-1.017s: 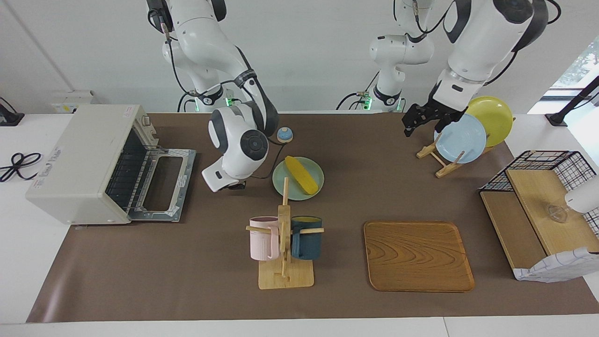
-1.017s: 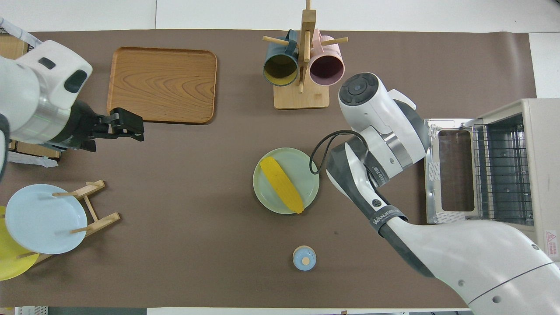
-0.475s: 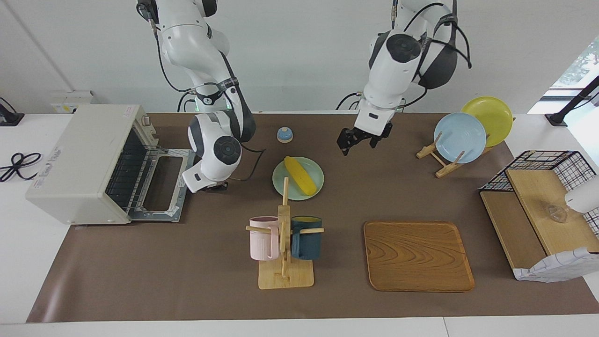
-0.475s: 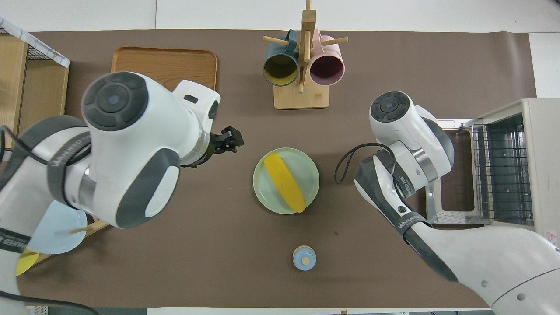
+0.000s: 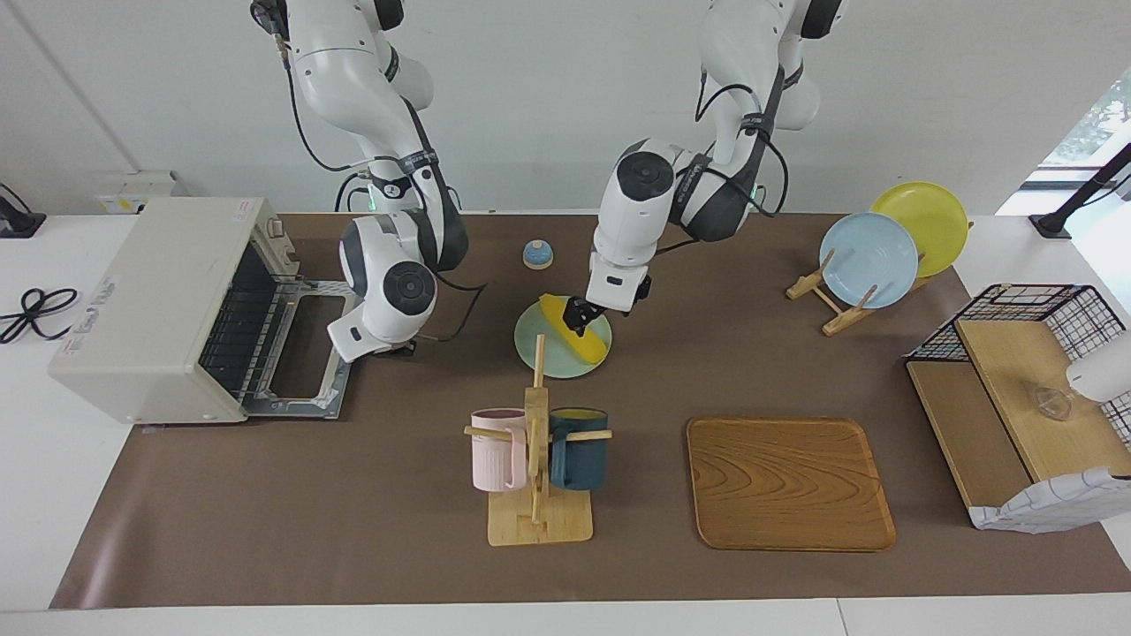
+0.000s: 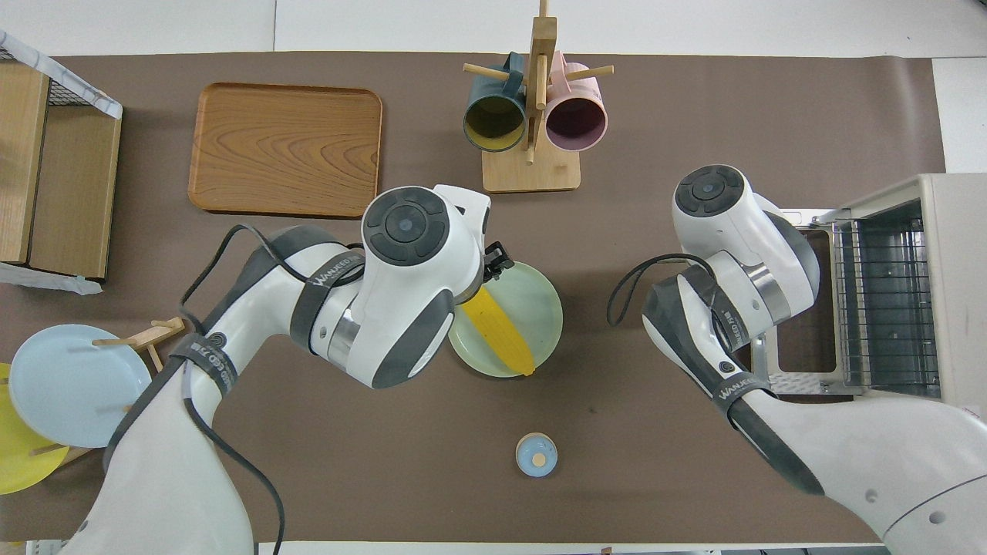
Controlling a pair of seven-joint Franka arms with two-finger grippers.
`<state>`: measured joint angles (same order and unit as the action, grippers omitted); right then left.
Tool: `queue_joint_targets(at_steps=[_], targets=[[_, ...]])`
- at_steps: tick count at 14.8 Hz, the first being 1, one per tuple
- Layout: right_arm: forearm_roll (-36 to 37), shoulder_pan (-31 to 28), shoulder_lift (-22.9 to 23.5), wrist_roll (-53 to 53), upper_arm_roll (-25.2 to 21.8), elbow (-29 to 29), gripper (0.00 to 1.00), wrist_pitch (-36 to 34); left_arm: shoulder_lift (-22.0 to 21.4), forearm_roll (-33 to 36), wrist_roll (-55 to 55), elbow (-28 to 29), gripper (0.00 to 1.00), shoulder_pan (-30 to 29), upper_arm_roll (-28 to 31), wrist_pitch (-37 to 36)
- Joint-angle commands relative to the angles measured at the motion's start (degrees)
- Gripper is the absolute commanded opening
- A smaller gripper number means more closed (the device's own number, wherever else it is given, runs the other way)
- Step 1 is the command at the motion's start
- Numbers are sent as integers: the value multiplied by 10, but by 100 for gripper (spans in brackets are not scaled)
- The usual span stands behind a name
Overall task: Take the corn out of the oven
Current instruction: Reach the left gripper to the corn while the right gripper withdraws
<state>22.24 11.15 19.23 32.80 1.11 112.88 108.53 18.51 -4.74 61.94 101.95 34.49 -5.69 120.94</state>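
Note:
The yellow corn (image 5: 585, 343) lies on a pale green plate (image 5: 548, 353) mid-table, outside the oven; it also shows in the overhead view (image 6: 501, 333). The off-white oven (image 5: 150, 300) stands at the right arm's end, its door (image 5: 305, 353) folded down flat and its wire rack bare. My left gripper (image 5: 578, 318) is still above the end of the corn, open, farther from the robots; its tips show in the overhead view (image 6: 497, 258). My right gripper (image 5: 402, 348) hangs low beside the open oven door, mostly hidden under its wrist.
A mug rack (image 5: 537, 459) with a pink and a dark blue mug stands farther out than the plate. A wooden tray (image 5: 789, 483), a plate stand (image 5: 870, 261) and a wire shelf (image 5: 1016, 397) are toward the left arm's end. A small blue knob (image 5: 537, 254) sits near the robots.
My left arm has swung from the plate stand across the table and is coming down toward the corn's end. My right gripper has drawn back from the plate toward the oven door.

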Motion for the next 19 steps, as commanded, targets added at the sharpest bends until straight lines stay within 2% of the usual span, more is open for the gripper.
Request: queue_joint_targets(at_steps=[1, 6, 9, 12, 13, 14, 15, 17, 18, 19], targets=[[18, -28, -19, -28, 9, 23, 0, 12, 29, 3, 22, 3, 100, 26, 11, 19], [38, -33, -20, -37, 9, 19, 0, 8, 38, 3, 99, 22, 100, 34, 11, 53], [51, -41, -60, -103, 9, -5, 0, -32, 40, 3, 100, 44, 100, 38, 11, 98], [50, -65, -112, -172, 9, -20, 0, -67, 40, 3, 100, 47, 100, 39, 11, 98], [49, -77, -121, -190, 10, -20, 0, -69, 40, 3, 99, 47, 95, 39, 10, 98], [47, -87, -127, -200, 10, -20, 0, -70, 40, 3, 98, 47, 85, 39, 11, 98], [47, -99, -133, -217, 10, -20, 0, -70, 40, 3, 97, 47, 64, 39, 11, 96], [44, -120, -146, -254, 10, -19, 0, -71, 40, 3, 91, 46, 7, 38, 11, 92], [42, -132, -150, -272, 11, -19, 0, -71, 40, 3, 85, 47, 0, 38, 11, 92], [37, -141, -155, -292, 11, -19, 0, -70, 39, 3, 85, 46, 0, 39, 11, 90]])
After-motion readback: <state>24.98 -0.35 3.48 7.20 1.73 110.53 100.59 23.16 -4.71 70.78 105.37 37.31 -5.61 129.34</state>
